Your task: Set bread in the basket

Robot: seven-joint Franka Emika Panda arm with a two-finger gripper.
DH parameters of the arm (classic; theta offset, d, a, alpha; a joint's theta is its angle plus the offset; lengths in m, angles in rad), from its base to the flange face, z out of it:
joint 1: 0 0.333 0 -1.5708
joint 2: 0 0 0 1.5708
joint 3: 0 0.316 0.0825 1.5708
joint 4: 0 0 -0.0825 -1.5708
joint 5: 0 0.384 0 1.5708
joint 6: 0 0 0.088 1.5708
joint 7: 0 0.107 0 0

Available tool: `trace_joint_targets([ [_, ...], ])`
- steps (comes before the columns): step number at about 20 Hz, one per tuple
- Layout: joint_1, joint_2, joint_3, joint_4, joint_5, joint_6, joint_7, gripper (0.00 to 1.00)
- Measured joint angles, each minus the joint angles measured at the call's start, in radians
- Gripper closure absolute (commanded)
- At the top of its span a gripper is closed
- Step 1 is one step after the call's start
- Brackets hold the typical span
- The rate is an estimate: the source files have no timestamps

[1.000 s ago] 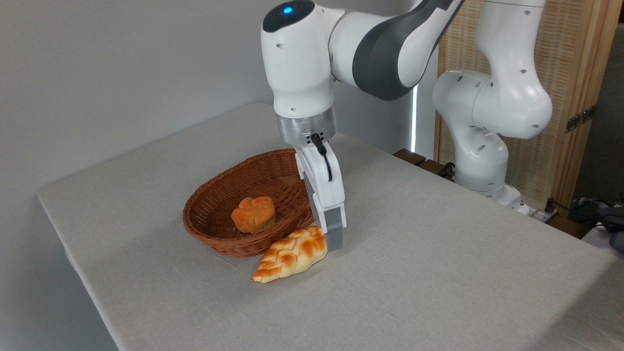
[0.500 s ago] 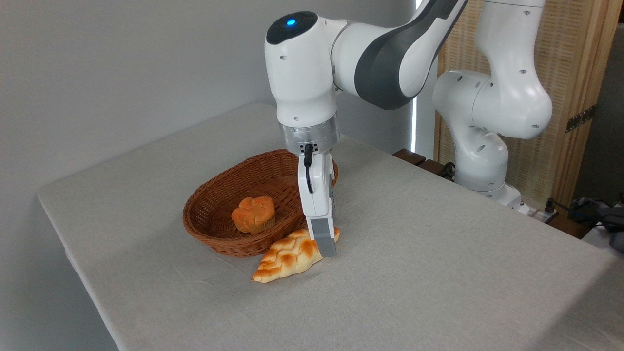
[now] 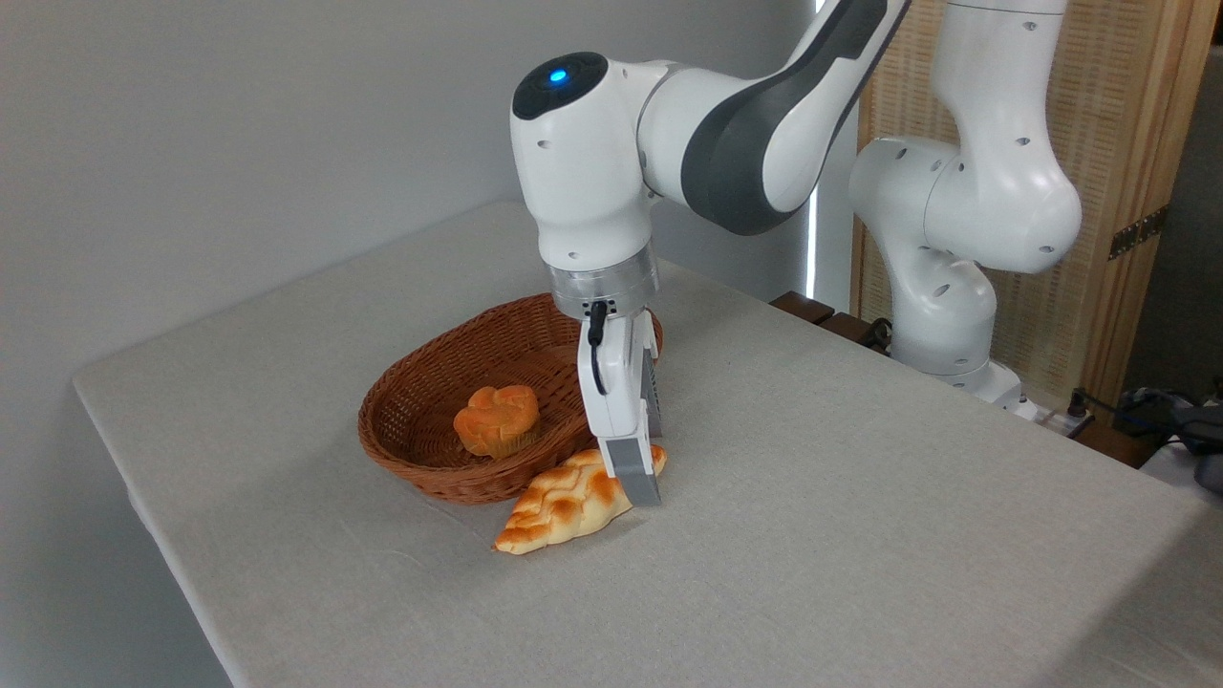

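Pincer (image 3: 638,483) down over the bread (image 3: 570,499), grasp step in hand.

I have the pincer set low at the loaf's right end, one grey finger (image 3: 636,473) in front of the crust and the other behind it, and the pincer stands wide open and has not closed on anything. The bread lies on the worktop (image 3: 860,535), just in front of the basket (image 3: 430,425) and touching its rim or nearly so. I judge the next move calls for a firm close across the loaf, a lift clear of the braided rim, then a short carry back and left over the basket. Count: one loaf, one basket, one small orange bun (image 3: 496,420) inside the basket, one arm.
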State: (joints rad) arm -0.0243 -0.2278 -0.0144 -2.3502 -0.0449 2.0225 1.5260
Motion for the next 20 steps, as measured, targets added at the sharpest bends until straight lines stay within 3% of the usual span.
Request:
trace_joint_targets([
  [20, -0.014, 0.021, -0.001, 0.0, -0.004, 0.003, -0.069, 0.0],
])
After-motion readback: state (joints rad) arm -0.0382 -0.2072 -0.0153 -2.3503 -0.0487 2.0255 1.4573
